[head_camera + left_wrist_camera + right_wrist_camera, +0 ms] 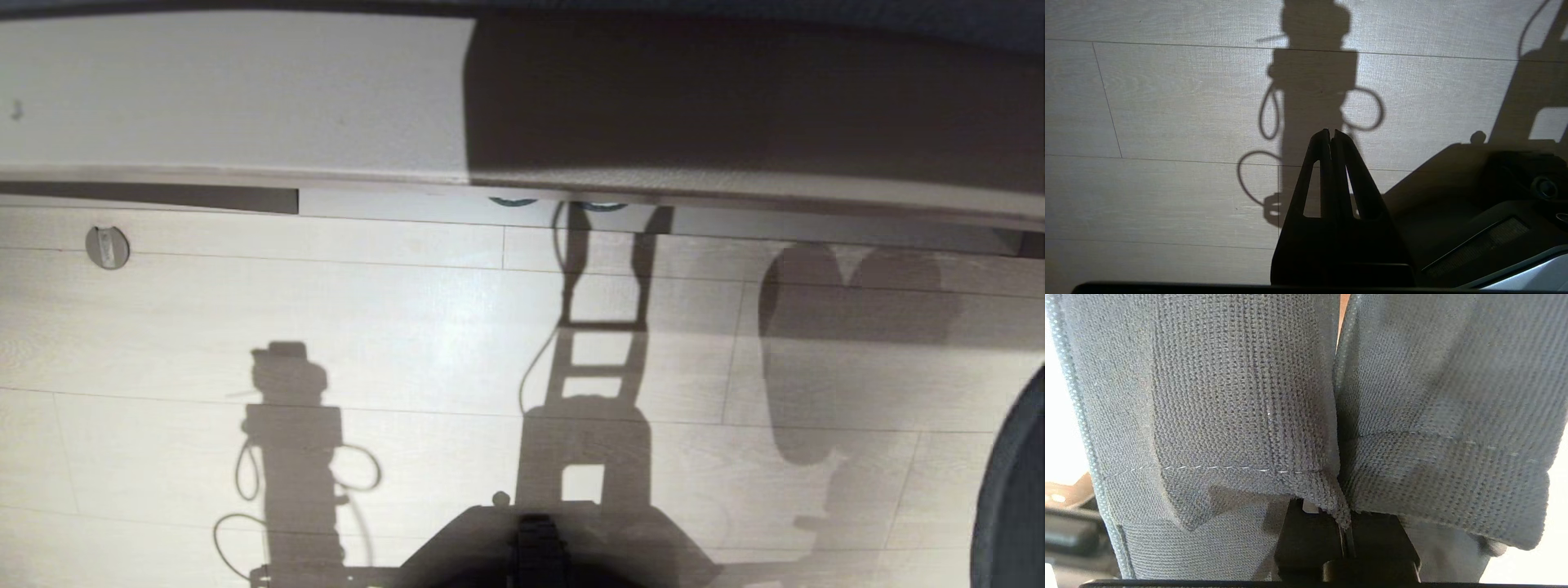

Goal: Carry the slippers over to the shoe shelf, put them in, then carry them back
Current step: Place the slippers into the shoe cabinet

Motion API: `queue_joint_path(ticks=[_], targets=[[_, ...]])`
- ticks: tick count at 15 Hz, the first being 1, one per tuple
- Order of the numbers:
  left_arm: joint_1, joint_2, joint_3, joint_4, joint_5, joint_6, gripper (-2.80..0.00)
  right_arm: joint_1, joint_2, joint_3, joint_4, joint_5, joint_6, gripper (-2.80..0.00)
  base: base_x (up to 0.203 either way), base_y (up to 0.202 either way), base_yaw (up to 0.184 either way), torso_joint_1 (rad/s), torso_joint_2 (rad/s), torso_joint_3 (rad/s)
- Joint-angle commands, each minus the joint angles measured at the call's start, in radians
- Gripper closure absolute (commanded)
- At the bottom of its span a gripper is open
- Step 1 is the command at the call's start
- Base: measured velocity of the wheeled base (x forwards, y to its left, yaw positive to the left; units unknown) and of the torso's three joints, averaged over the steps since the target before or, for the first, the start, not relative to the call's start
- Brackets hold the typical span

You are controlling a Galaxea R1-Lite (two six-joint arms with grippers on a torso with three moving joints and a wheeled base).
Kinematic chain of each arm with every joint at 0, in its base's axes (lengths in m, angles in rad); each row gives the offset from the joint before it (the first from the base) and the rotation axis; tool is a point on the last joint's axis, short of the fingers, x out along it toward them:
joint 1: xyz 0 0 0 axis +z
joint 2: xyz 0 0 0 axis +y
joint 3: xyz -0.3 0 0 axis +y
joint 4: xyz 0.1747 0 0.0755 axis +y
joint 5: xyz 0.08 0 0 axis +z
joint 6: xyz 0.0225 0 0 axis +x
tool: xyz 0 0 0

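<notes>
The slippers fill the right wrist view as two dark grey knit straps, one (pixel 1241 396) beside the other (pixel 1433 416). My right gripper (pixel 1345 535) is shut on their inner edges where they meet. A dark curved edge of a slipper (pixel 1016 490) shows at the head view's right border, above the floor. My left gripper (pixel 1332 134) hangs shut and empty over the pale plank floor (pixel 1167 102). A light beige furniture top (pixel 229 90) runs across the far side. I cannot tell whether it is the shoe shelf, and any opening is hidden.
Shadows of my arms, cables and the held pair fall on the floor (pixel 408 327). A round metal floor disc (pixel 107 247) lies at the far left. Two teal-rimmed shapes (pixel 514 202) peek out under the furniture edge. My dark base (pixel 539 547) sits at the near edge.
</notes>
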Motion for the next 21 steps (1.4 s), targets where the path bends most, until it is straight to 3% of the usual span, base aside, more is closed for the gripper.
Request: queue_joint_path(ticks=[1, 3, 5, 9, 12, 18, 21], targets=[[0.0, -0.001, 0.002, 0.0, 0.0, -0.001, 0.0, 0.013, 0.292, -0.029, -0.107, 0.003, -0.006, 0.0, 0.0, 0.0, 0.0, 0.0, 0.0, 0.0], [0.0, 0.0, 0.002, 0.0, 0.0, -0.001, 0.0, 0.022, 0.543, -0.065, -0.332, 0.008, -0.039, 0.0, 0.0, 0.0, 0.0, 0.0, 0.0, 0.0], [0.0, 0.0, 0.002, 0.0, 0.0, -0.001, 0.0, 0.03, 0.671, -0.1, -0.545, 0.012, -0.073, 0.0, 0.0, 0.0, 0.0, 0.0, 0.0, 0.0], [0.0, -0.001, 0.002, 0.0, 0.0, -0.001, 0.0, 0.034, 0.905, -0.279, -0.771, 0.015, -0.189, 0.0, 0.0, 0.0, 0.0, 0.0, 0.0, 0.0], [0.0, 0.0, 0.002, 0.0, 0.0, -0.001, 0.0, 0.019, 0.949, -0.299, -0.791, 0.012, -0.238, 0.0, 0.0, 0.0, 0.0, 0.0, 0.0, 0.0], [0.0, -0.001, 0.002, 0.0, 0.0, -0.001, 0.0, -0.022, 1.001, -0.436, -0.796, 0.029, -0.237, 0.0, 0.0, 0.0, 0.0, 0.0, 0.0, 0.0], [0.0, 0.0, 0.002, 0.0, 0.0, -0.001, 0.0, -0.057, 1.058, -0.486, -0.865, 0.068, -0.232, 0.0, 0.0, 0.0, 0.0, 0.0, 0.0, 0.0]])
